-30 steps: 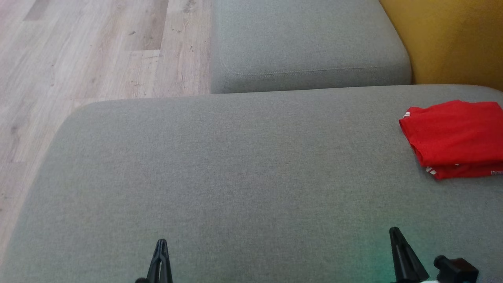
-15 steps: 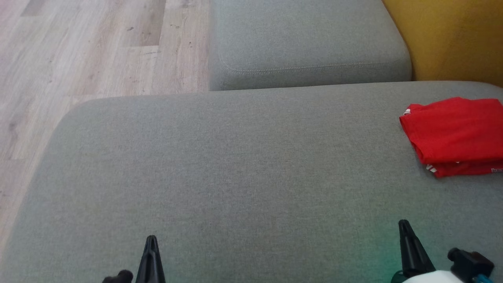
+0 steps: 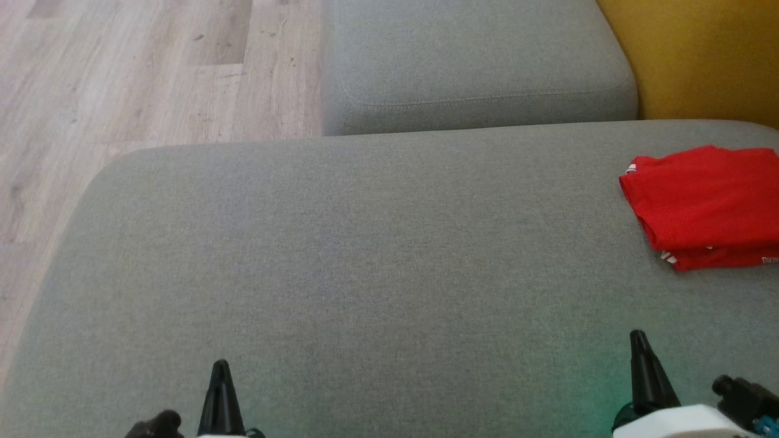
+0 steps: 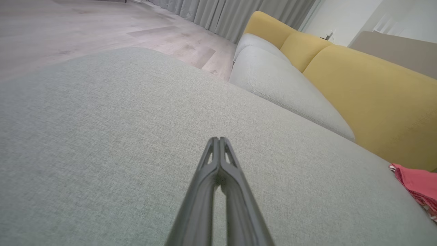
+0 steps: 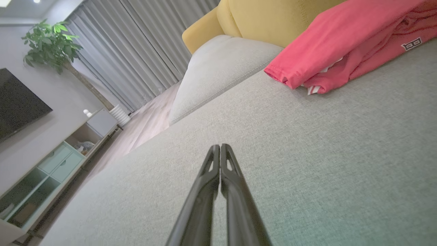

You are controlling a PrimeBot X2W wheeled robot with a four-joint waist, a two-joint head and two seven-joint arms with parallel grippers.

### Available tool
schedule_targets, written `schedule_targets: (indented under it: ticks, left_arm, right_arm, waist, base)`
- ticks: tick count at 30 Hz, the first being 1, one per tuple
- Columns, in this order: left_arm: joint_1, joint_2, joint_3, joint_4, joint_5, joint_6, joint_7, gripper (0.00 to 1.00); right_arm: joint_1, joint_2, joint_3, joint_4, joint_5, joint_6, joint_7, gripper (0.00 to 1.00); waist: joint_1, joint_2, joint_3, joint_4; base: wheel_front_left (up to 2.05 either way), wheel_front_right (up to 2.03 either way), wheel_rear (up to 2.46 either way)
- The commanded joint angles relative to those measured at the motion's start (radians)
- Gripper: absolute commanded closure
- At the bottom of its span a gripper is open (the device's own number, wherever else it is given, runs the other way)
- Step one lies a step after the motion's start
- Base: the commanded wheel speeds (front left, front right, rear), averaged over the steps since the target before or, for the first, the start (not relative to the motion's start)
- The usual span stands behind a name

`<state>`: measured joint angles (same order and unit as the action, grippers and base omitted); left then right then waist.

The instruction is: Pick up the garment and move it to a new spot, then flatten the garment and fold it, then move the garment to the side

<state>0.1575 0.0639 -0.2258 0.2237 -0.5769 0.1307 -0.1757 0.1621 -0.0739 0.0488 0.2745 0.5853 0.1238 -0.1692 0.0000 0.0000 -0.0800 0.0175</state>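
Grey sofa seat [image 3: 365, 274] up front; the folded red garment [image 3: 706, 204] sits at three o'clock, apparently already set aside. Pressed together and empty, left tool [image 3: 220, 365] and right tool [image 3: 637, 336] need only park.

Light was even and diffuse; shadows on the grey seat cushion [image 3: 365, 255] were soft. A faint green cast lay at head view's lower right. Wrist views bowed at edges; ceiling lamp [image 5: 6, 2] glared.
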Motion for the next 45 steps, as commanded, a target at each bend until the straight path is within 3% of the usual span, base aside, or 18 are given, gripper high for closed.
schedule_targets:
  ticks: [1,45]
  left_arm:
    - [-0.062,0.011,0.024,-0.025,-0.033,-0.011,0.005,1.00]
    - [-0.161,0.018,0.155,-0.004,-0.555,-0.136,0.125,1.00]
  right_arm:
    - [-0.061,-0.005,-0.006,-0.032,0.035,0.002,0.010,1.00]
    - [-0.164,0.000,-0.071,-0.032,0.541,0.005,0.136,1.00]
  waist:
    - [0.0000,0.0000,0.002,0.000]
    - [0.0000,0.0000,0.042,-0.009]
  base:
    - [0.00,0.00,0.00]
    - [0.00,0.00,0.00]
